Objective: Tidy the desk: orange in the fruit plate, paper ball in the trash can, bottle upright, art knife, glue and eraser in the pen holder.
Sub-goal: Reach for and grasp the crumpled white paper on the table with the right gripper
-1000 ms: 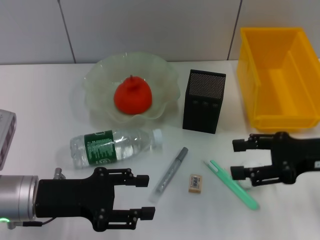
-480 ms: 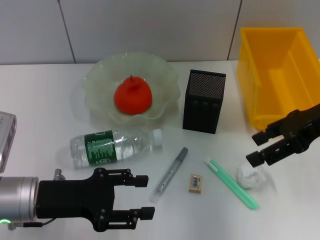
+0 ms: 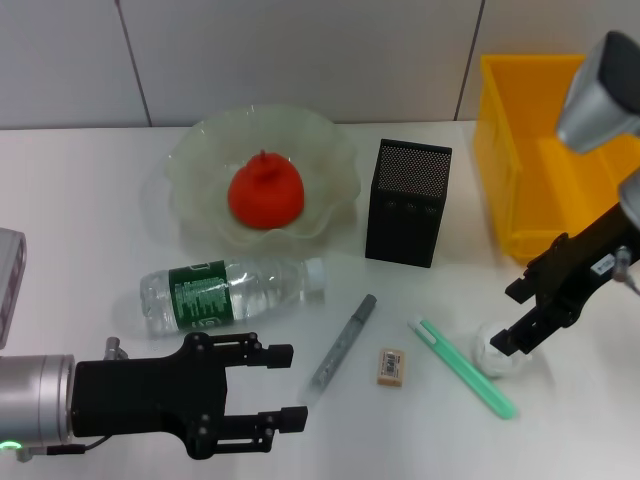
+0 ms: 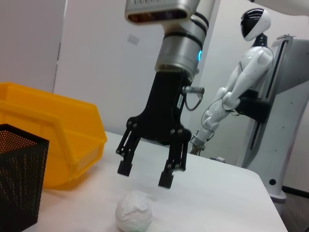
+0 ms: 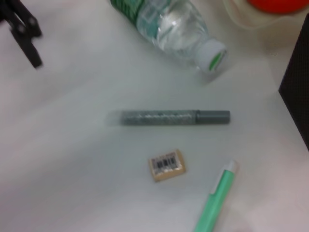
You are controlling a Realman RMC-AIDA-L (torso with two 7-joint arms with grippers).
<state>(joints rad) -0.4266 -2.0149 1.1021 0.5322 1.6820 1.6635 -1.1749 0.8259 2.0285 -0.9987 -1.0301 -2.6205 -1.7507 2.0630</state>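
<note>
The orange (image 3: 265,193) lies in the pale-green fruit plate (image 3: 200,145). The bottle (image 3: 225,292) lies on its side in front of the plate, cap pointing right. A grey pen-shaped glue (image 3: 340,345), the beige eraser (image 3: 391,366) and a green art knife (image 3: 463,368) lie on the table in front of the black mesh pen holder (image 3: 408,203). The paper ball (image 3: 497,350) lies right of the knife. My right gripper (image 3: 510,318) hangs open just above the paper ball (image 4: 134,211), not touching it; it also shows in the left wrist view (image 4: 145,174). My left gripper (image 3: 285,388) is open and empty at the front left.
The yellow trash can (image 3: 555,150) stands at the back right, behind the right arm. My left arm's wrist camera shows at the left edge. A white humanoid robot (image 4: 241,87) stands beyond the table.
My right gripper has lowered and swung from lying level over the paper ball to pointing down at it. The ball now shows. The left arm has barely moved.
</note>
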